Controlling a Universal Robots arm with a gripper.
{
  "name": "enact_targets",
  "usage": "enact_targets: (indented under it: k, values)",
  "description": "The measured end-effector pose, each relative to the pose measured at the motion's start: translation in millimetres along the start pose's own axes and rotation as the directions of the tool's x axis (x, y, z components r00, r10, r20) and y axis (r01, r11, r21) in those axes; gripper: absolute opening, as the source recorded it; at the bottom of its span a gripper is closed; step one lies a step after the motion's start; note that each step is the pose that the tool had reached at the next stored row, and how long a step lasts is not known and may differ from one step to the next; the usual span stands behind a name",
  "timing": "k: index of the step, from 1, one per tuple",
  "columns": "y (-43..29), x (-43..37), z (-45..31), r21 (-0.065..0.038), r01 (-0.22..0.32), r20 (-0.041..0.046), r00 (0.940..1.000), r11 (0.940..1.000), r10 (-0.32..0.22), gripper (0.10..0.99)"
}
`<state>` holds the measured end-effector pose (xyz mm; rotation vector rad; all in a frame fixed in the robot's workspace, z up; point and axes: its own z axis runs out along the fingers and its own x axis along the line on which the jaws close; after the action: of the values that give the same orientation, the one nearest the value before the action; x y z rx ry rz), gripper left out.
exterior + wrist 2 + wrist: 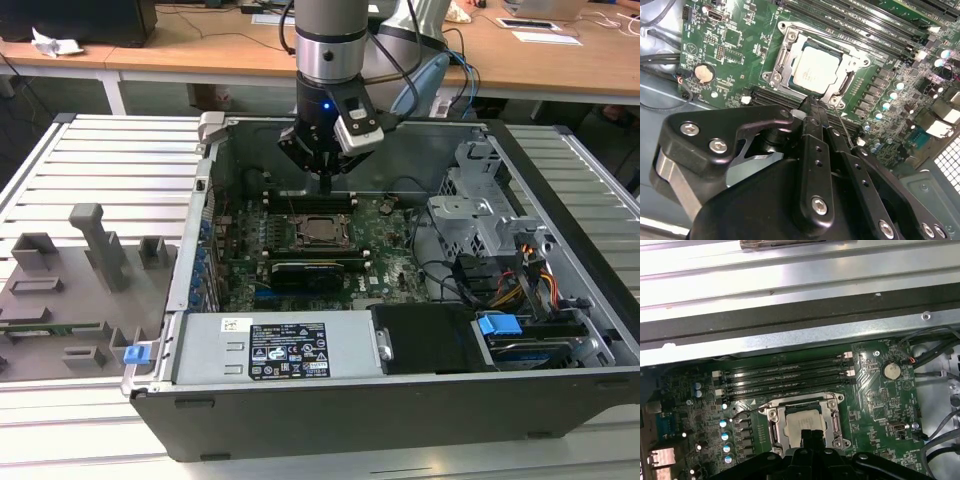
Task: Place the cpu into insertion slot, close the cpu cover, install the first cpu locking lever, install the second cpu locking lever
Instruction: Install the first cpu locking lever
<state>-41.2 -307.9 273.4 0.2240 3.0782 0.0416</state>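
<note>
Nearest the wrist cameras, the gripper [813, 107] is seen with its black fingers drawn together into one narrow tip, and nothing is held between them. Just beyond that tip, the cpu [814, 71] is found already seated in the insertion slot [771, 76], its dull silver face showing through the window of the cpu cover [782, 55], which appears to be lowered flat over it. A thin wire locking lever [751, 411] is seen reaching out from the socket's corner towards a row of capacitors, so it is judged to be unlatched (whether the other one is hooked cannot be told).

The lever stage is therefore taken to be in hand. It is best done with the closed tip set on the wire alone, kept off the chip's face and the frame, and the wire pressed down and then sideways under its catch.

Farther off, the long memory slots [785, 375] are laid parallel, and behind them the case wall [790, 335] is seen.
</note>
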Motion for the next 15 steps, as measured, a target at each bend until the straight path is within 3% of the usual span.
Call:
enact_targets:
  k: [15]
  values:
    - [0.0, 0.0, 0.0, -0.004, 0.076, -0.0022, 0.9971, 0.9971, -0.076, 0.106]
